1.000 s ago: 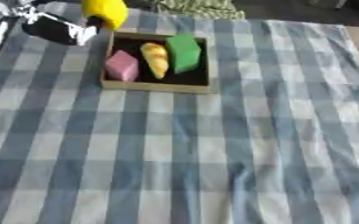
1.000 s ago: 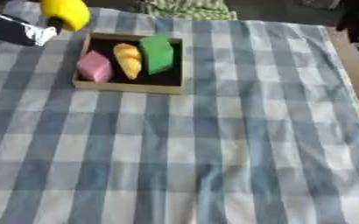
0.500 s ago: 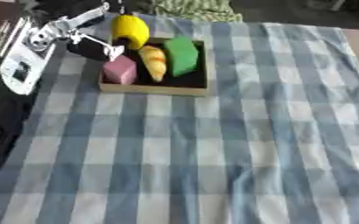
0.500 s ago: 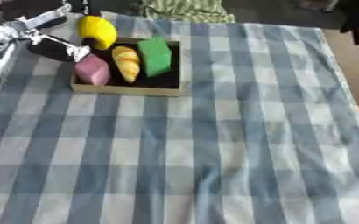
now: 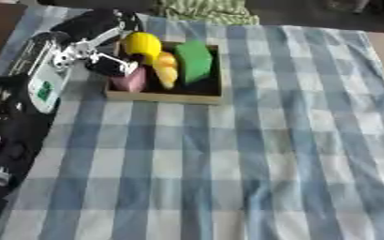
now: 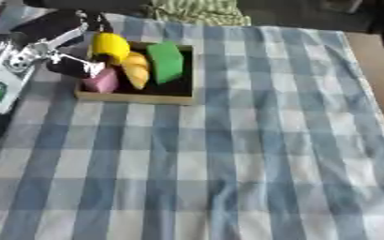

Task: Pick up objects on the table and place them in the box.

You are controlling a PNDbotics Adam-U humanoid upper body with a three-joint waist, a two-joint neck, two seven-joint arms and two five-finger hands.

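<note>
Left eye view shows the left robot hand [image 5: 105,49] has carried the yellow object [image 5: 143,45] from beyond the box's far left corner to over the box [image 5: 164,96], fingers curled around it. It now hangs just above the box's left end, beside the orange piece [image 5: 167,70], pink block [image 5: 129,79] and green block [image 5: 194,61] already inside. Release looks the likely next step; the checked cloth [image 5: 228,164] on the worktop shows nothing else to collect.

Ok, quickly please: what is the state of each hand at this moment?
Left hand: shut on the yellow object, holding it over the box.
Right hand: open and still, at the edge of the right eye view.
</note>
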